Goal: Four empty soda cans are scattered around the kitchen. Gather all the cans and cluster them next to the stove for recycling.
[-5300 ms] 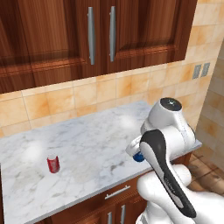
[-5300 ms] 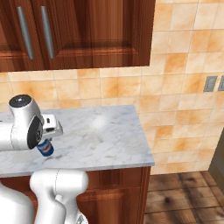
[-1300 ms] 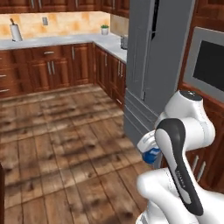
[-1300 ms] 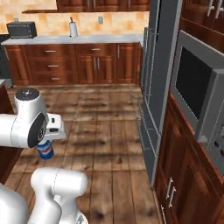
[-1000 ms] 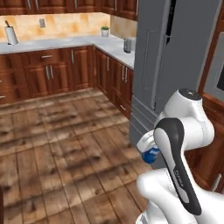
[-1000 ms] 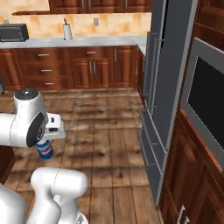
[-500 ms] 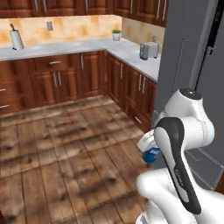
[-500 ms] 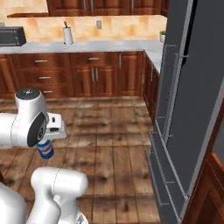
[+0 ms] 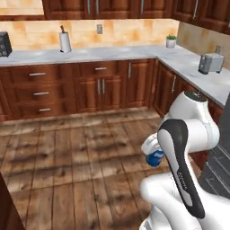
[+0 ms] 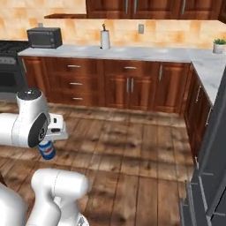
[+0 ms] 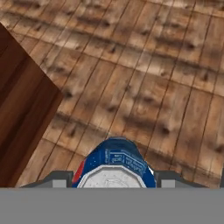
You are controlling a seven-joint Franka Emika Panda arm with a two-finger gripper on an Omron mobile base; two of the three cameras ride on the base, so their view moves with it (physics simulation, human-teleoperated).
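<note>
While we carry the blue soda can [image 11: 114,166] over the floor, fingers [image 11: 59,178] pinch its thin, dentable, light sidewall near the top.

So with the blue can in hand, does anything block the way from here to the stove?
Nothing visible does. The can hangs over bare wood floor, and the stove sits at the far left, past open floor.

Home kitchen: wood cabinets [image 9: 99,85], marble counter [image 10: 145,53] (stove [image 10: 9,66] too)
</note>
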